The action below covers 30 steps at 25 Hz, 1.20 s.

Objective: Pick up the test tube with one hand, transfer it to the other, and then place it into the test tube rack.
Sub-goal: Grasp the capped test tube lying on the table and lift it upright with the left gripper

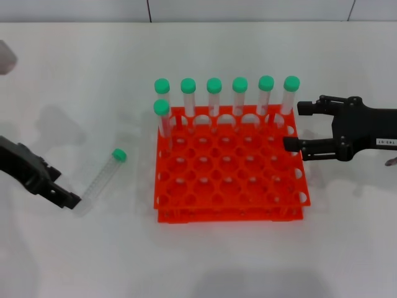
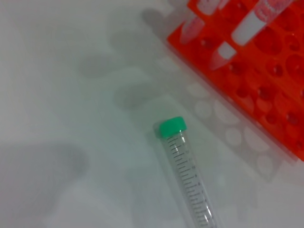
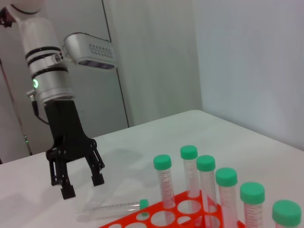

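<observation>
One tube (image 1: 100, 178) lies flat on the worktop (image 1: 74, 74), left of the rack (image 1: 229, 164). Left pincer (image 3: 80, 183) spread just above its base, seemingly not touching; next: descend, pinch. Right pincer (image 1: 291, 126) spread beside the rack.

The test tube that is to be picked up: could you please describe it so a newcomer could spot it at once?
Find the orange-red test tube rack mid-table, then look to its left. The test tube lies flat there, beneath the open left gripper. Its seven green-capped twins stand upright in the rack.
</observation>
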{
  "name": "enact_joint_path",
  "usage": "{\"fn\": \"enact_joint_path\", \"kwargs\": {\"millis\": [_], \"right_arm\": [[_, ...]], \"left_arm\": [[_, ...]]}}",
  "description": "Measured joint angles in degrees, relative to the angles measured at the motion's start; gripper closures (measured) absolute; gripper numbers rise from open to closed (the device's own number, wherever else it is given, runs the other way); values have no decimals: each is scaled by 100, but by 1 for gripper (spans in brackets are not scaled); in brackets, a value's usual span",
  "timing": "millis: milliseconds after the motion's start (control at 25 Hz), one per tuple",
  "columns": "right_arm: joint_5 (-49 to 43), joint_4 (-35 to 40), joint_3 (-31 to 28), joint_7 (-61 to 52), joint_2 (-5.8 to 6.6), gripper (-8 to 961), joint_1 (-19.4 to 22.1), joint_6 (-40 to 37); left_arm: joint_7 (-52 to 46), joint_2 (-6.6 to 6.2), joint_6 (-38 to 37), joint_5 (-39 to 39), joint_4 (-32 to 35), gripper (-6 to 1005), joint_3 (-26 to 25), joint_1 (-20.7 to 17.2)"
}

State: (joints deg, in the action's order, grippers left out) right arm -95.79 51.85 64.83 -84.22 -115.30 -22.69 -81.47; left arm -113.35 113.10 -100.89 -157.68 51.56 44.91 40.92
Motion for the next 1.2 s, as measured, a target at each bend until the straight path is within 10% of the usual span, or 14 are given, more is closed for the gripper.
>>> {"fn": "enact_joint_path", "kwargs": {"millis": [1200], "right_arm": [[-1,-50,-5,71,8,98,28,-144]], "left_arm": [[-20,241,474,-94,-516,123,161,227]]}}
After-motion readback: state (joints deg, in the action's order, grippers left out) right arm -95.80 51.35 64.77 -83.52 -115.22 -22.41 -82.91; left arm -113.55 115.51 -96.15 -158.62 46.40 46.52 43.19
